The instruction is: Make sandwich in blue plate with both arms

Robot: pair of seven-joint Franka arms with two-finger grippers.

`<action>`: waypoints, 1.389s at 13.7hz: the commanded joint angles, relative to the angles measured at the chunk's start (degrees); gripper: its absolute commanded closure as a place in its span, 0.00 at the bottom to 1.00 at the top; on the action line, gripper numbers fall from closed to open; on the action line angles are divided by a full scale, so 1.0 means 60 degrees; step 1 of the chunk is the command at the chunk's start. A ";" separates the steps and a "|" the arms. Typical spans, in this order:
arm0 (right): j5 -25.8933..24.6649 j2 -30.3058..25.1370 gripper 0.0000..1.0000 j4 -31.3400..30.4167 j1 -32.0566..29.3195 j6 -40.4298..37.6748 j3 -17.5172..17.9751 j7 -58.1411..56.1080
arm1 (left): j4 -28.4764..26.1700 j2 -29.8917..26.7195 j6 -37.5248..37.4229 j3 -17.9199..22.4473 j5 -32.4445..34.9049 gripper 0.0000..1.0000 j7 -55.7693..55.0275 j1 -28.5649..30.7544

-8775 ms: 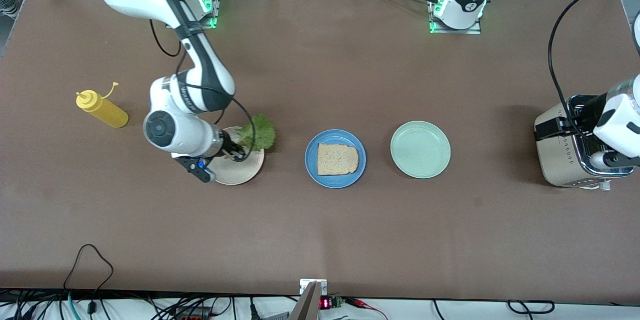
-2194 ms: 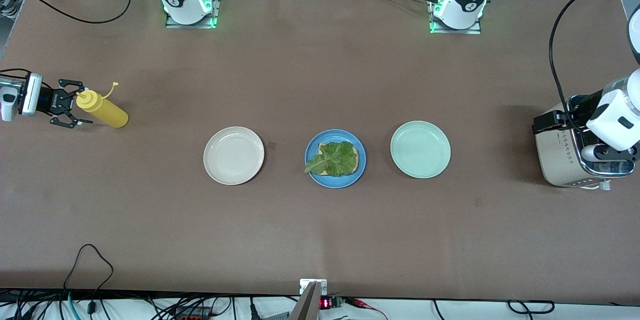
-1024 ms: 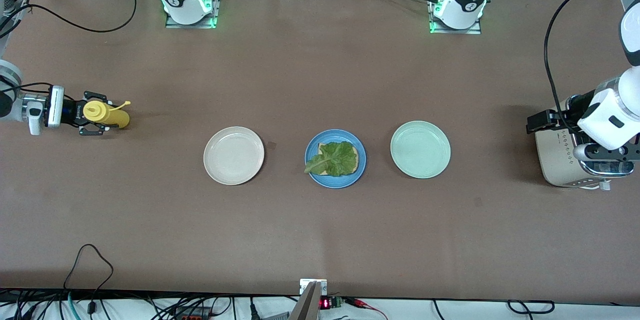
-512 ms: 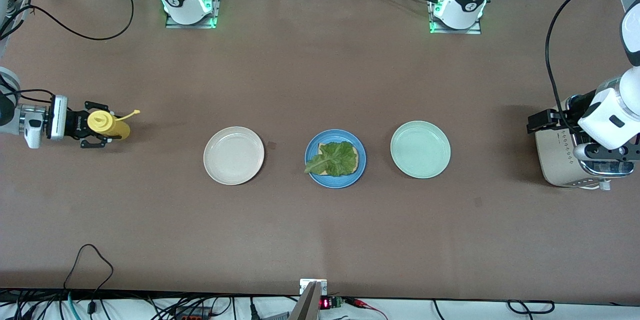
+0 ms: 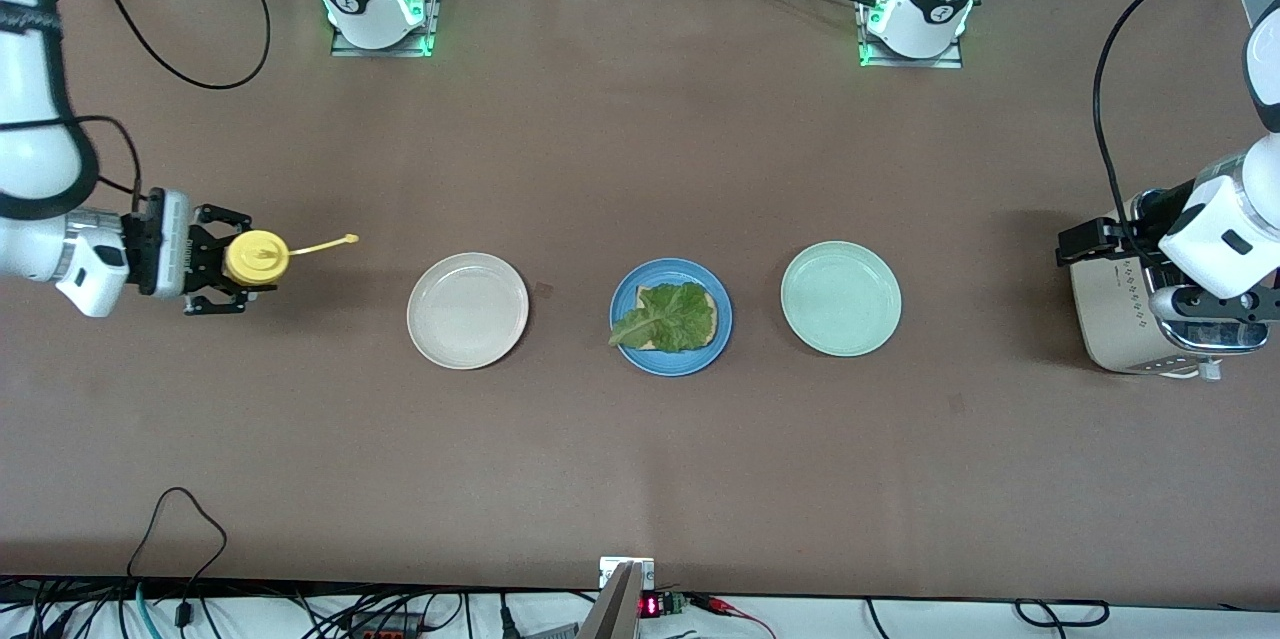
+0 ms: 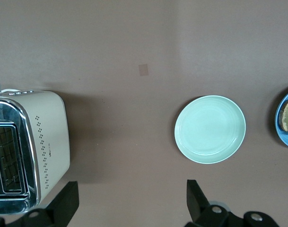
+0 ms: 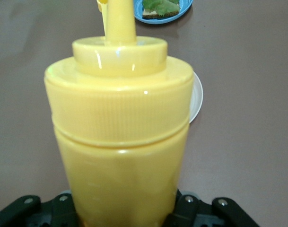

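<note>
Brown table (image 5: pixel 640 479) lying matte, cables trailing along its edges, right pincer (image 5: pixel 222 262) gripping yellow squeeze bottle (image 5: pixel 257 257) off the surface, left pincer (image 6: pixel 129 203) hanging spread wide and empty beside toaster (image 5: pixel 1120 319), blue plate (image 5: pixel 625 344) carrying lettuce-topped bread (image 5: pixel 672 316).

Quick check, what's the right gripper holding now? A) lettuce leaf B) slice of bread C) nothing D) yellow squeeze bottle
D: the right gripper is clamped around the yellow squeeze bottle, and the bottle fills the right wrist view with the gripper's black fingers at its base.
</note>
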 commanded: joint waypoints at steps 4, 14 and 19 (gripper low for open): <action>-0.1993 -0.0683 1.00 -0.0282 0.2362 0.1150 -0.0102 0.3749 | 0.0060 -0.0002 0.0014 0.0043 -0.0256 0.00 0.0234 -0.0044; -0.5685 0.0837 1.00 0.0418 0.6523 0.2103 -0.0131 1.0022 | 0.0045 -0.0002 0.0014 0.0043 -0.0256 0.00 0.0234 0.0044; -0.5906 0.2084 1.00 0.1240 0.7287 0.2353 -0.0365 1.1167 | 0.0045 -0.0002 0.0014 0.0043 -0.0256 0.00 0.0234 0.0044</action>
